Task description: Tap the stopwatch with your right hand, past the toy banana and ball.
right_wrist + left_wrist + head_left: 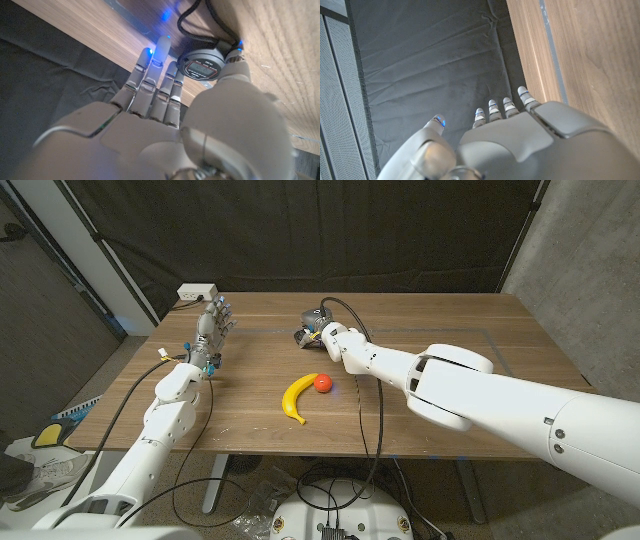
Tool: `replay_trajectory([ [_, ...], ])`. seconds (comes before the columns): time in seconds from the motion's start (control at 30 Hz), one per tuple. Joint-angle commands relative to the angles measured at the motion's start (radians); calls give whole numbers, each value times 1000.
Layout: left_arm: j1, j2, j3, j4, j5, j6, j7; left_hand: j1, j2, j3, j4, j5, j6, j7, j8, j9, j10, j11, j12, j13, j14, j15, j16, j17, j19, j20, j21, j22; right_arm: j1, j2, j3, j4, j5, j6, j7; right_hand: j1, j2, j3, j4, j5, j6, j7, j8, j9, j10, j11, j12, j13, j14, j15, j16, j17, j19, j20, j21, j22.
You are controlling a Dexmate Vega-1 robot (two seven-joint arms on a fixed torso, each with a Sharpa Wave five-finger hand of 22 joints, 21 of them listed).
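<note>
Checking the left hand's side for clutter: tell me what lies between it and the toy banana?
Only bare wooden table lies between the left hand and the toy banana, as the head view shows.

The toy banana [296,397] is yellow and the ball [323,383] is red-orange. The stopwatch [202,67] is dark grey with a grey display. The table [450,340] is brown wood grain. Both arms are white.

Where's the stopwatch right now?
In the head view the stopwatch sits toward the table's far edge, near the middle, at the right hand, beyond the banana and red ball.
</note>
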Motion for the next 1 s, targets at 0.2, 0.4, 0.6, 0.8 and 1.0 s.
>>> replay_trajectory([
  [0.2, -16, -5, 3, 23, 3, -5, -7, -4, 4, -7, -1, 6, -3, -1, -3, 3, -9, -1, 1, 5, -6, -4, -1, 2, -7, -1, -1, 5, 4, -14, -42, 3, 67, 29, -92, 179, 176, -17, 3, -4, 200, -140, 211, 5, 140, -77, 15, 19, 18, -122, 6, 25, 0, -156, 36, 3],
  [0.4, -13, -7, 3, 17, 3, -5, -5, -6, 4, -8, -1, 7, -6, 2, -4, 3, -12, 1, 0, 5, -9, -4, -2, 1, -9, 0, -2, 5, -33, -76, 1, -107, 37, 29, -116, 207, 181, -30, -4, -14, 271, -128, 253, 2, 228, -74, 33, 46, 82, -121, 41, 79, 24, -163, 109, 11],
  [0.6, -10, -7, 3, 12, 5, -7, -2, -8, 4, -10, -1, 9, -8, 3, -4, 3, -15, 0, -1, 5, -12, -3, -3, 1, -14, 0, -4, 5, -50, -96, 35, -145, 10, 36, -104, 220, 179, -41, -5, -24, 302, -120, 279, 5, 274, -66, 44, 72, 115, -120, 75, 133, 30, -166, 165, 19],
  [0.8, -8, -5, 4, 7, 5, -5, 0, -9, 4, -11, -1, 9, -10, 5, -5, 3, -15, 0, 0, 5, -14, -3, -3, 1, -15, -1, -4, 5, -58, -97, 52, -146, -14, 43, -117, 242, 180, -45, -9, -32, 339, -113, 265, -27, 304, -60, 47, 92, 143, -119, 85, 148, 32, -167, 214, 27],
  [1.0, -8, -5, 4, 7, 3, -8, -2, -11, 3, -12, -1, 11, -13, 5, -5, 3, -17, 1, -1, 5, -16, -2, -3, 1, -16, 1, -5, 5, -70, -105, 65, -167, -37, 28, -126, 261, 186, -44, -12, -35, 345, -111, 251, -32, 311, -76, 43, 104, 150, -119, 86, 157, 22, -168, 236, 26],
])
